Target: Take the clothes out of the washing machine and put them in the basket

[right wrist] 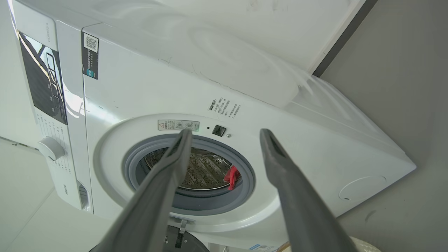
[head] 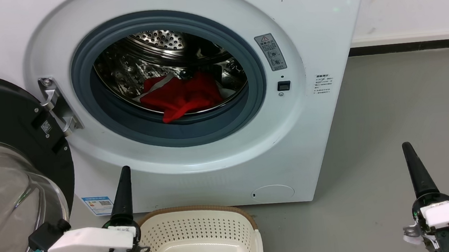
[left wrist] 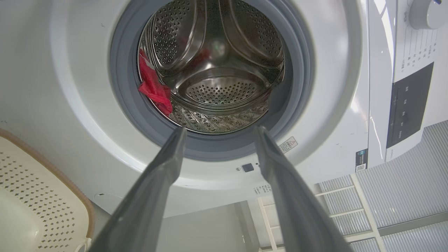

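The white front-loading washing machine point(head: 322, 30) stands on a grey floor point(head: 414, 124), its black-rimmed glass door point(head: 7, 134) swung wide open on the robot's left. Just before the machine's foot sits the cream perforated basket point(head: 201, 231) with a brown rim (a barcode sticker shows on its bottom). The red clothes point(head: 182, 95) lie bunched at the front of the steel drum point(head: 158, 39), one fold drooping onto the grey seal point(head: 192, 129). The left tool point(left wrist: 220, 130) hangs beside the basket, fingers spread and holding nothing. The right tool point(right wrist: 226, 131), well off to the right over the floor, is likewise parted and bare.
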Motion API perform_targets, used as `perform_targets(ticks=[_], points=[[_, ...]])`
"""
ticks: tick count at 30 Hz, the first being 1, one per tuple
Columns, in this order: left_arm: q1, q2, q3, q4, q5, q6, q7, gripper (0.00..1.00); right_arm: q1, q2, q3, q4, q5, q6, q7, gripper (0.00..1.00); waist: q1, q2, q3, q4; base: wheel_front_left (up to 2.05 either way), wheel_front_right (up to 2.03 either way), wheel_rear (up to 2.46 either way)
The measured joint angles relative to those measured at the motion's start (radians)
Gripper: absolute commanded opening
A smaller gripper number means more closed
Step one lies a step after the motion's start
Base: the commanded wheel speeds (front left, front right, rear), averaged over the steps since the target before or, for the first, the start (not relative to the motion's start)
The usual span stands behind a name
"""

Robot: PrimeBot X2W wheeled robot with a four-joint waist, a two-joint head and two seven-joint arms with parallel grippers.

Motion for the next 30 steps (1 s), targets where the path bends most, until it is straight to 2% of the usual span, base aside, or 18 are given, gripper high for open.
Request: perform_targets(ticks=[17, 30], points=[[-0.020, 0.000, -0.078, -0.010, 0.342, 0.031, -0.059, 1.00, 0.028, 0.000, 0.028, -0.046, -0.386, 0.000, -0.061, 1.00, 0.0000, 0.0000, -0.005, 0.015, 0.00, 0.00, 0.00], [-0.035, 0.000, -0.113, 0.007, 0.548, 0.048, -0.098, 1.00, 0.043, 0.000, 0.027, -0.053, -0.616, 0.000, -0.096, 1.00, 0.0001, 0.0000, -0.007, 0.025, 0.00, 0.00, 0.00]])
